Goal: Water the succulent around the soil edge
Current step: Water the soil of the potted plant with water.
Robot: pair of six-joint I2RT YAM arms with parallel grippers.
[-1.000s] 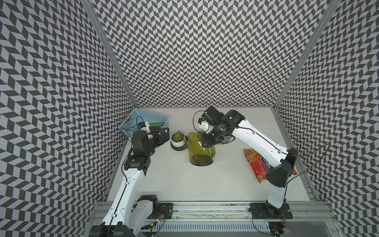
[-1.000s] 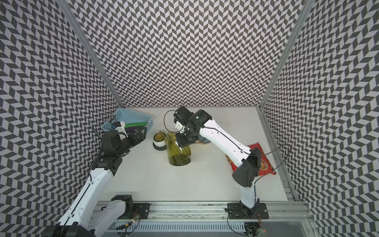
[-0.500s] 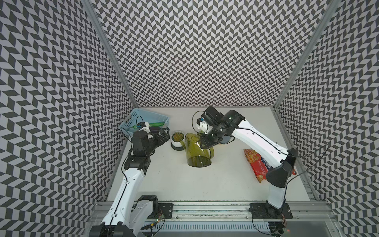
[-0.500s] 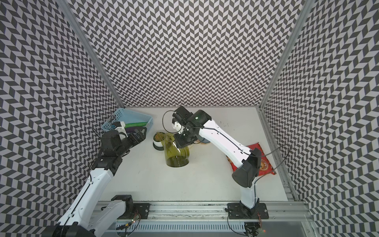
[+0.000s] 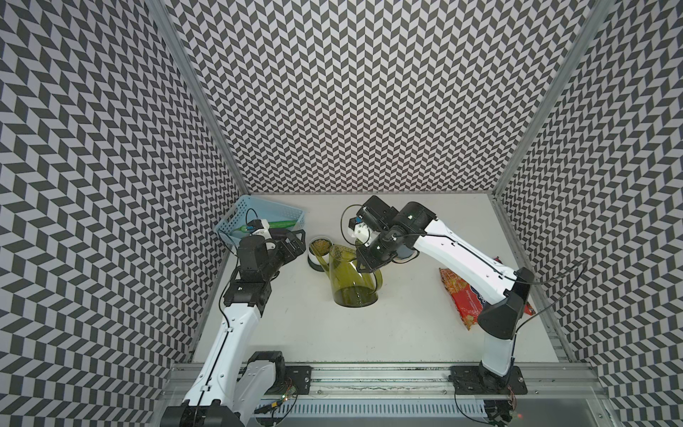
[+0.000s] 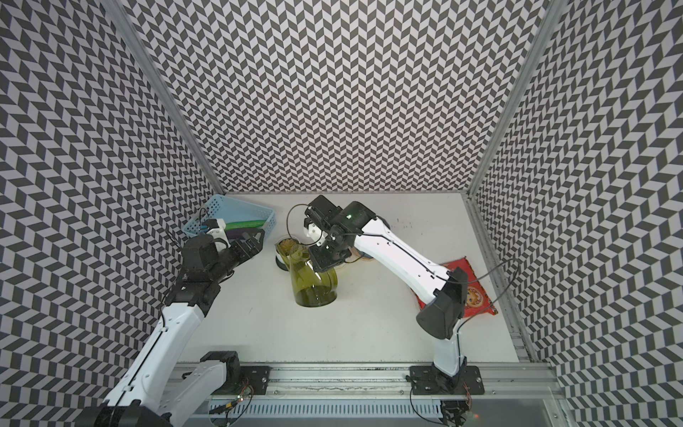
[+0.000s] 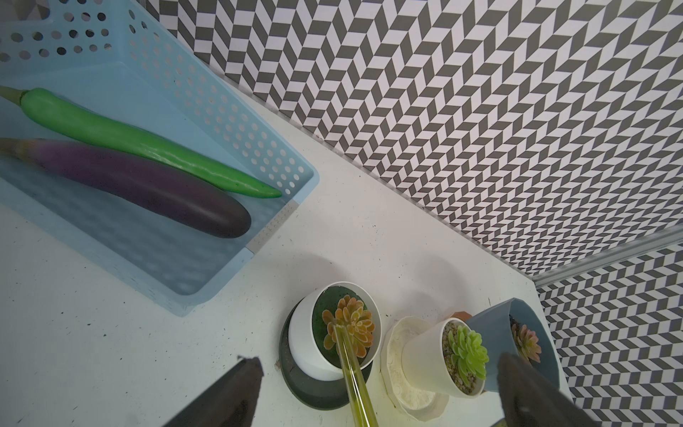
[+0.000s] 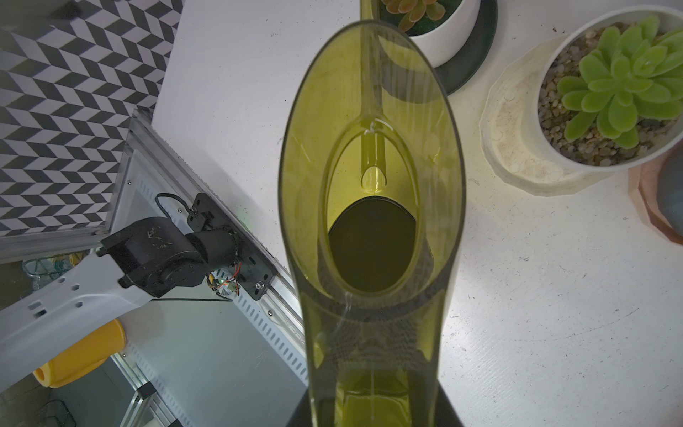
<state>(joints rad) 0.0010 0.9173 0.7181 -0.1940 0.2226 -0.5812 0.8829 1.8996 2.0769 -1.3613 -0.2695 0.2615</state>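
An orange succulent [image 7: 349, 328] grows in dark soil in a white pot [image 7: 306, 344] on a dark saucer; it also shows in both top views [image 5: 320, 244] [image 6: 288, 245]. My right gripper [image 5: 365, 258] [image 6: 325, 258] [image 8: 373, 410] is shut on the handle end of an olive-green see-through watering can [image 5: 354, 281] [image 6: 314, 281] [image 8: 369, 222]. The can leans toward the pot, and its thin spout [image 7: 351, 366] ends over the rosette. No water stream shows. My left gripper [image 5: 295, 242] [image 6: 255, 240] [image 7: 377, 395] stands open and empty just left of the pot.
A blue basket [image 5: 277, 204] [image 7: 240, 122] at the back left holds a green and a purple vegetable. Beside the task pot stand a green succulent [image 7: 465, 351] [image 8: 621, 88] in a white pot and a grey-blue pot [image 7: 517, 318]. A red snack bag [image 5: 462, 292] lies right.
The right gripper has tipped the watering can further over, bringing its spout above the orange succulent. The left arm has stayed put.
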